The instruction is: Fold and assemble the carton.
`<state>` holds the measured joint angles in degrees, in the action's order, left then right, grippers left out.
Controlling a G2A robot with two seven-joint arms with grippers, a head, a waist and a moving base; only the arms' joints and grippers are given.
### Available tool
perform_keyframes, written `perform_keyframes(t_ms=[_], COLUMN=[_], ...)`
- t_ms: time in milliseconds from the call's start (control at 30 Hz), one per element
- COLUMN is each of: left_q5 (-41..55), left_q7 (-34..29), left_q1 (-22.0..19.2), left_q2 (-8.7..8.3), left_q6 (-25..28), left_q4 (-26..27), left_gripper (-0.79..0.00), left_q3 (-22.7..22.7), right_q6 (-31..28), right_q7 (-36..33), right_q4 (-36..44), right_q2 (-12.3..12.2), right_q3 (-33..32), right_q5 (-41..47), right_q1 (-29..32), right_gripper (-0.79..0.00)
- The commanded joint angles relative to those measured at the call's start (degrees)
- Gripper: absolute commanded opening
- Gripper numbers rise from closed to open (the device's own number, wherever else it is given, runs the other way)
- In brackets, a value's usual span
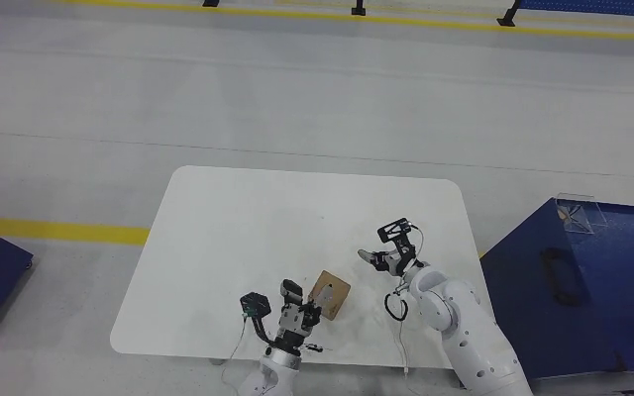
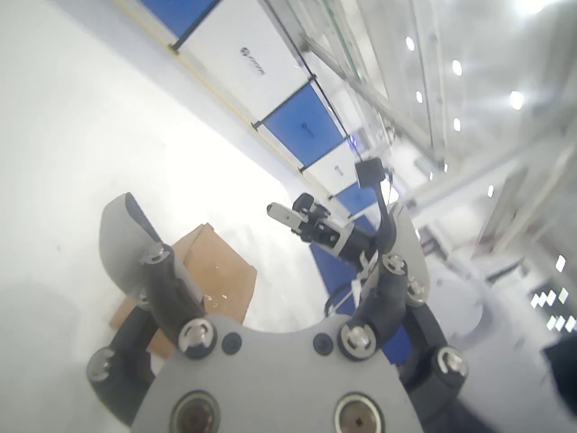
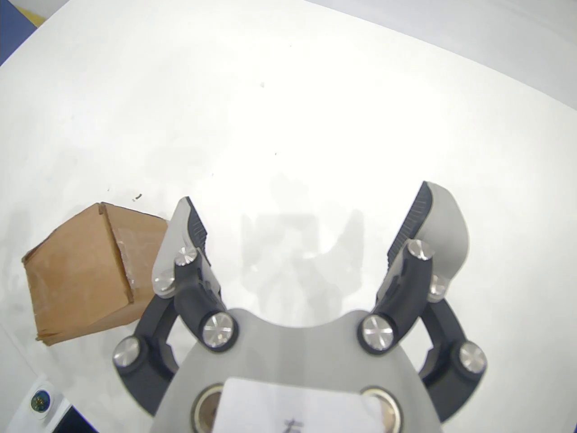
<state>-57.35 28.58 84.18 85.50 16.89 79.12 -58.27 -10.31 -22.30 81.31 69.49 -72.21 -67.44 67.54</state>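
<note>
A small brown carton, folded into a closed box, stands on the white table near the front edge. My left gripper is just in front of it, open; in the left wrist view the carton lies behind one finger, outside the open left gripper. My right gripper hovers to the carton's right, apart from it. It is open over bare table, with the carton off to one side. The right gripper also shows farther off in the left wrist view.
A blue panel stands close to the table's right side. Another blue object sits on the floor to the left. The table's back and left parts are bare white surface.
</note>
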Motion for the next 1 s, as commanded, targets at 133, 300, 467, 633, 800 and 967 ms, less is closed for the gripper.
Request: perform_keyframes(t_ms=[133,300,467,633,800,967], left_q5=[-28.5,-34.1,-34.3,-32.5,-31.4,-30.9], left_q7=[2.2,1.4,2.5,3.7,5.0,6.5], left_q1=[-2.0,-4.8,-8.1,-10.1,-11.6,-12.2], left_q2=[-2.01,-1.56,-0.70,0.14,0.67,1.02], left_q6=[0.9,-7.8,-12.5,-14.2,-14.5,-15.3], left_q4=[-5.0,-10.3,-16.7,-21.1,-23.8,-25.2], left_gripper=[0.000,0.000,0.000,0.000,-0.400,-0.554], left_q3=[-0.4,1.2,2.8,4.0,4.8,5.4], right_q6=[0.0,0.0,0.0,0.0,0.0,0.0], right_q7=[0.0,0.0,0.0,0.0,0.0,0.0], right_q4=[-0.1,-0.1,-0.1,-0.1,-0.1,-0.1], right_q2=[0.0,0.0,0.0,0.0,0.0,0.0], right_q3=[-0.1,-0.1,-0.1,-0.1,-0.1,-0.1], right_q5=[0.2,0.2,0.2,0.2,0.2,0.2], right_q1=[0.0,0.0,0.0,0.0,0.0,0.0], right_gripper=[0.000,0.000,0.000,0.000,0.000,0.000])
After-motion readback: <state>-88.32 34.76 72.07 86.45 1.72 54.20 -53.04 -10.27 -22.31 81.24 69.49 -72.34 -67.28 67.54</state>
